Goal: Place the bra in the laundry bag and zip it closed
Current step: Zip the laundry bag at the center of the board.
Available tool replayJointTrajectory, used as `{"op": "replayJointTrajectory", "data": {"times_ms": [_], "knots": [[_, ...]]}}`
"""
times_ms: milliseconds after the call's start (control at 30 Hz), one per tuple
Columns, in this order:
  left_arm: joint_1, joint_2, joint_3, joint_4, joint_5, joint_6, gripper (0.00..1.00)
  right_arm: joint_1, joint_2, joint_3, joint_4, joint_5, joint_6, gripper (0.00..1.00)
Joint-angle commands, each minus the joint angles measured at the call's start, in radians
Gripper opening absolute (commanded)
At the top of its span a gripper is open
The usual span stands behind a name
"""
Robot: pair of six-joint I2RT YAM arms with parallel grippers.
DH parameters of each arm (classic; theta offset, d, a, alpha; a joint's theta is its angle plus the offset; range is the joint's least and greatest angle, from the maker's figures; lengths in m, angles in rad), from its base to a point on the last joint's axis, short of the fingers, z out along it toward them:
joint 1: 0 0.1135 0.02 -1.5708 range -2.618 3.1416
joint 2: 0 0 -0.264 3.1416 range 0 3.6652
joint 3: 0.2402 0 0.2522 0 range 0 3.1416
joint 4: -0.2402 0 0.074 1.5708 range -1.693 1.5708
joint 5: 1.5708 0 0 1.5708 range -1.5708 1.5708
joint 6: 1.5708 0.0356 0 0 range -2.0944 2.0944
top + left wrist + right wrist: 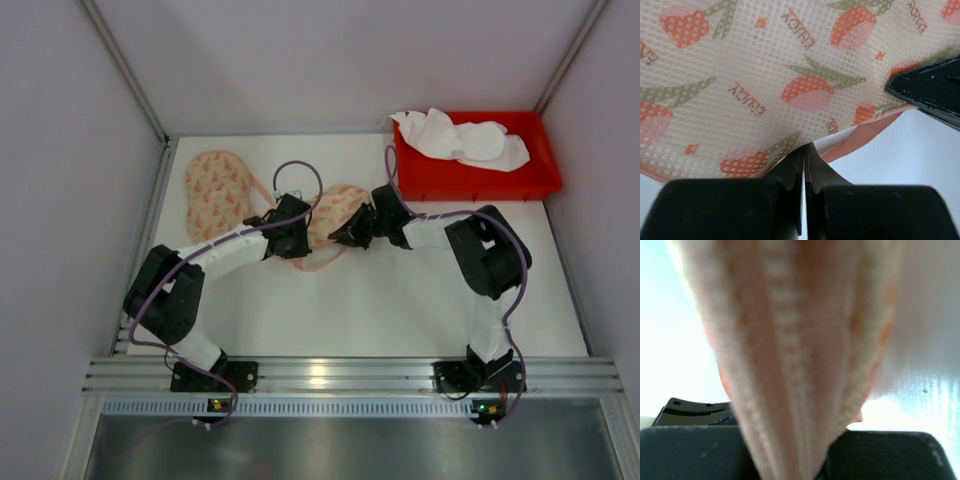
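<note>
The laundry bag is a mesh pouch printed with orange fruit and edged in pink. It lies spread in two lobes, one at the far left (215,190) and one in the middle (335,212). My left gripper (302,240) is shut on the middle lobe's pink bottom edge (860,140), its jaws pressed together on the trim. My right gripper (338,236) is shut on the same lobe from the right, and the bag's zipper band (790,390) runs down into its jaws. The white bra (462,140) lies in the red bin, away from both grippers.
The red bin (475,180) stands at the back right of the white table (400,300). Grey walls close in the left, back and right sides. A metal rail (340,375) runs along the near edge by the arm bases.
</note>
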Motion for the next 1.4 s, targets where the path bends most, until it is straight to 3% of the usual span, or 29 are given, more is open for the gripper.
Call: {"op": "replayJointTrajectory", "data": {"times_ms": [0,467,567,600,667,733,867,1133,1267,1367], "knots": [[0.013,-0.056,-0.025,0.026,0.002,0.028,0.0,-0.022,-0.046,0.031,-0.034,-0.008,-0.055,0.0],[0.058,-0.217,-0.146,-0.092,0.125,0.116,0.0,-0.079,0.021,0.126,-0.117,-0.011,-0.21,0.0],[0.062,-0.219,-0.142,-0.074,0.212,0.081,0.0,-0.073,0.032,0.157,-0.097,-0.06,-0.215,0.34],[0.064,-0.219,-0.14,-0.063,0.226,0.07,0.0,-0.066,0.029,0.167,-0.1,-0.071,-0.219,0.52],[0.062,-0.214,-0.137,-0.014,0.26,0.039,0.0,-0.06,0.017,0.169,-0.11,-0.117,-0.227,0.66],[0.062,-0.195,-0.125,0.024,0.275,0.022,0.0,-0.059,0.006,0.168,-0.144,-0.148,-0.254,0.69],[0.062,-0.142,-0.08,0.058,0.33,0.002,0.0,-0.062,-0.028,0.163,-0.241,-0.22,-0.328,0.69],[0.062,-0.073,-0.023,0.113,0.373,-0.022,0.0,-0.022,-0.072,0.092,-0.223,-0.285,-0.314,0.7],[0.058,-0.089,-0.031,0.123,0.392,-0.019,0.0,0.027,-0.013,0.114,-0.197,-0.294,-0.307,0.65],[0.058,-0.141,-0.068,0.121,0.386,-0.002,0.0,0.05,0.035,0.147,-0.195,-0.3,-0.305,0.53]]}}
